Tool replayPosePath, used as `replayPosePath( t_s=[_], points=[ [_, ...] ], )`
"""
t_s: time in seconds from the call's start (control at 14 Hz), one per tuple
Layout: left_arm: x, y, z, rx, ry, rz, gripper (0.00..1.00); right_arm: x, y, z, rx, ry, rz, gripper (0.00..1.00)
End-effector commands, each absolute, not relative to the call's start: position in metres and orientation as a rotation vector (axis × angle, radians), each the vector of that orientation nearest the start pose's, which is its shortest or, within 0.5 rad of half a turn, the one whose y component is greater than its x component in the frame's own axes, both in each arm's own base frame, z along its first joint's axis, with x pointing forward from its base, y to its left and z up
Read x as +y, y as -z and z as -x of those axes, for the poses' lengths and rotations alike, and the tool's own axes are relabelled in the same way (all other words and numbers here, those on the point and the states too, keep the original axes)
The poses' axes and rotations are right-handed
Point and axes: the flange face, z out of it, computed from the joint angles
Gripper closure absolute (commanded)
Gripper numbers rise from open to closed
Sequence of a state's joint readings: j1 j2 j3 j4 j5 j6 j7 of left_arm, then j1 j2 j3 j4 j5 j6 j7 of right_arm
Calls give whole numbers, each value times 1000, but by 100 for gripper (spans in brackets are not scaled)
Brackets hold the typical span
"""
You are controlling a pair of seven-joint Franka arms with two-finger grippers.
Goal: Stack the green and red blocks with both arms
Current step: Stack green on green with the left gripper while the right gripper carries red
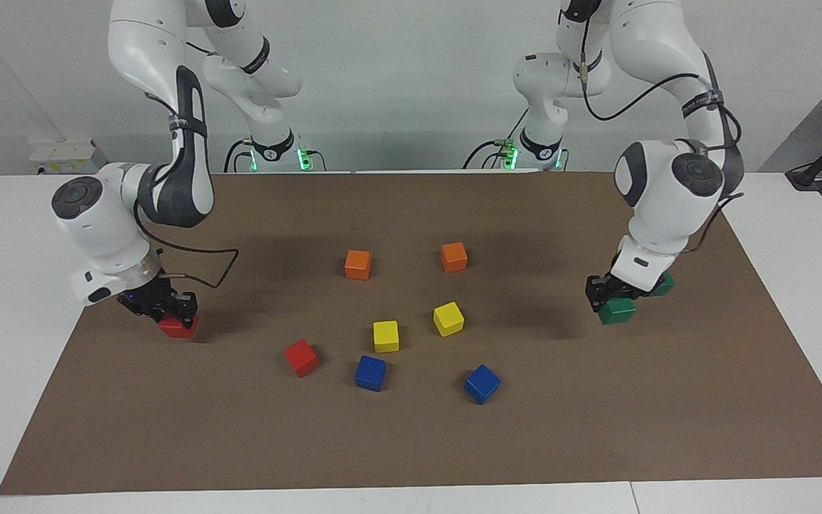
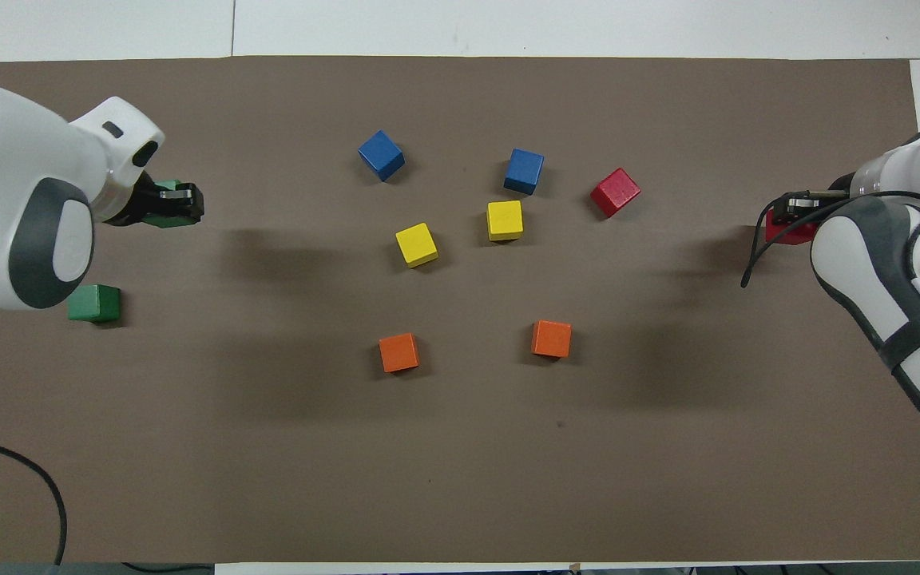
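Right gripper (image 1: 168, 313) is at the right arm's end of the mat, fingers set around a red block (image 1: 180, 327) that is raised off the mat, apparently in its grip. Left gripper (image 1: 614, 296) is at the left arm's end of the mat, closed on a green block (image 1: 617, 311), lifted clear of the mat. Second green block (image 2: 94, 303) sits nearer the robots than that one, half hidden by the left arm from across the table. Second red block (image 1: 301, 358) lies loose, toward the middle, beside the blue blocks (image 1: 370, 373) and yellow blocks (image 1: 386, 335). So, early days: no stack stands anywhere, each arm has one block in hand at best, and both placements are left to do. Room looks generous: the brown mat (image 1: 411, 450) is bare around the right gripper, though both grippers work close to its short edges. The loose red block has a blue neighbour close by, so that is where I'd expect tight clearance.
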State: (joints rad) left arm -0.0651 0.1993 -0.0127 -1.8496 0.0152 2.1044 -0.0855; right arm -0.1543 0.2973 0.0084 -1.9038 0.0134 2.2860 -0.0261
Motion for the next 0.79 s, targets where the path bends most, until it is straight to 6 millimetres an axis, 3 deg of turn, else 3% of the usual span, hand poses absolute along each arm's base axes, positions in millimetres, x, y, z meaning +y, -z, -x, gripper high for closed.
replayPosePath(
  t_s=[0.0, 0.21, 0.36, 0.5, 0.71],
  points=[
    [7, -426, -573, 65, 72, 3132, 100, -85, -349, -608, 210, 154, 3142, 90],
    [63, -422, -550, 122, 78, 3173, 100, -86, -343, -604, 179, 165, 3164, 90],
    [93, -405, -531, 85, 141, 3180, 100, -86, -338, -603, 166, 167, 3173, 90],
    [99, -393, -518, 49, 201, 3166, 100, -85, -336, -604, 152, 179, 3176, 90],
    [105, -386, -515, 35, 197, 3165, 100, -85, -332, -602, 147, 169, 3176, 90]
  ],
)
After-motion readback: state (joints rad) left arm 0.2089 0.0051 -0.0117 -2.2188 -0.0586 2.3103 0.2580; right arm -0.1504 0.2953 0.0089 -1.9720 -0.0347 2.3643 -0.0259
